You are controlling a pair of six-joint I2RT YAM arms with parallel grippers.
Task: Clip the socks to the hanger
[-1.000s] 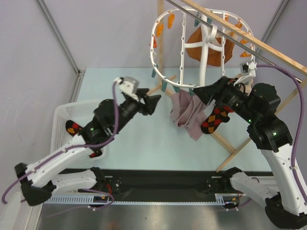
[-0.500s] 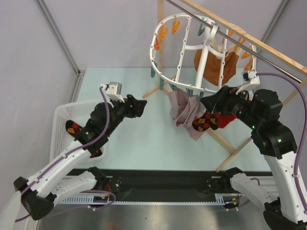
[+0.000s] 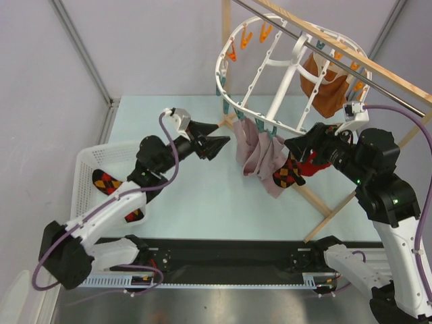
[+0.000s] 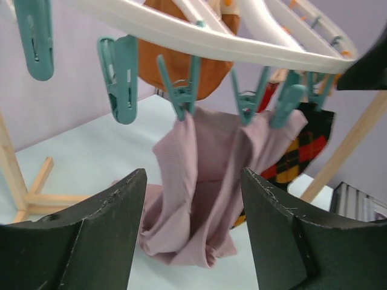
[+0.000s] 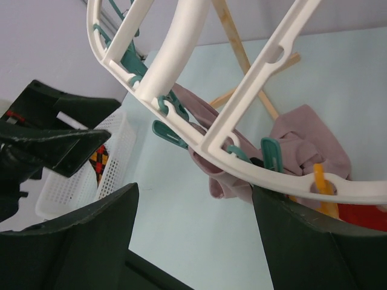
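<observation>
The white ring hanger (image 3: 233, 101) hangs tilted from the rod, with teal clips (image 4: 181, 90) and orange clips on its rim (image 4: 211, 42). One black argyle sock (image 3: 290, 172) hangs from a clip on the near rim, next to a mauve cloth (image 3: 258, 154); in the left wrist view this sock (image 4: 305, 151) shows behind the cloth. A second sock (image 3: 106, 181) lies in the basket. My left gripper (image 3: 217, 143) is open and points at the cloth (image 4: 199, 181) without touching it. My right gripper (image 3: 297, 145) is open just under the rim (image 5: 175, 54), beside the hanging sock.
A white mesh basket (image 3: 84, 165) stands at the left. Wooden rack poles (image 3: 337, 202) cross the right side and a metal rod (image 3: 270, 20) runs above. An orange-brown garment (image 3: 327, 88) hangs behind the ring.
The hanger has swung and tilted, shifting to the right. My left gripper has moved right toward the mauve cloth. The clipped sock has dropped to hang straighter.
</observation>
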